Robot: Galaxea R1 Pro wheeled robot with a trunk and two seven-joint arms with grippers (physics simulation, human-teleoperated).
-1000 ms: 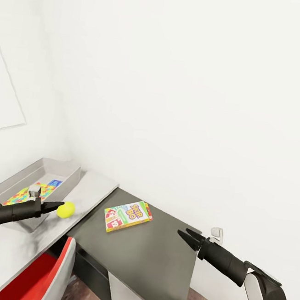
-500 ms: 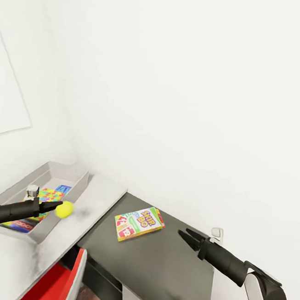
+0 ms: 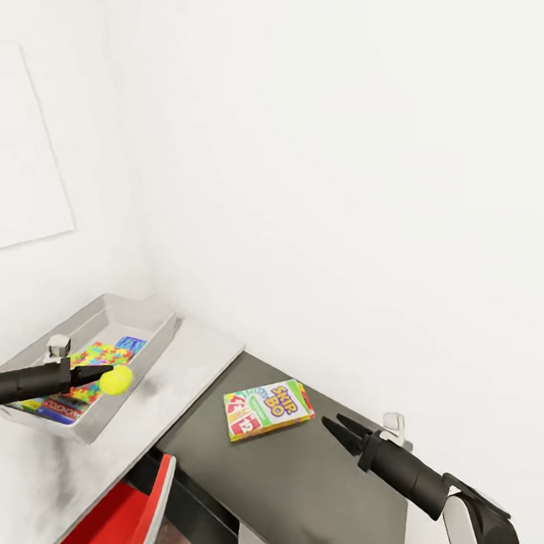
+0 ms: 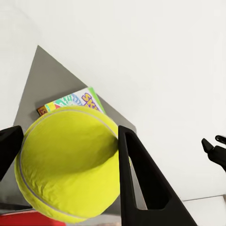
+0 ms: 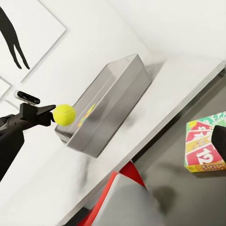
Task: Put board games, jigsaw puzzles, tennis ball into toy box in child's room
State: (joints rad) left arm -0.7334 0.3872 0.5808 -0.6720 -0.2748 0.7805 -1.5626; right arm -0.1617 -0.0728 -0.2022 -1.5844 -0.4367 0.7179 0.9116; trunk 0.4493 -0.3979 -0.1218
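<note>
Left pincer (image 3: 108, 378) clamped tennis ball (image 3: 116, 379) across middle; ball looked light, springy, roll-prone. Right pincer (image 3: 330, 425) wide open, empty.

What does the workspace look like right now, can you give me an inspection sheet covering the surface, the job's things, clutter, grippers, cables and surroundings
Surface: white-grey table; lower dark-grey side unit beside it.
Job's things: tennis ball held over the near edge of the toy box; colourful jigsaw puzzles and a printed board game lie inside the box; Skip-Bo board game lies flat on the side unit.
Clutter: nothing seen.
Grippers: left gripper shut on the tennis ball; right gripper open, empty, above the side unit.
Cables: nothing seen.
Surroundings: white wall; red chair below the table edge; silhouette picture on the wall.
</note>
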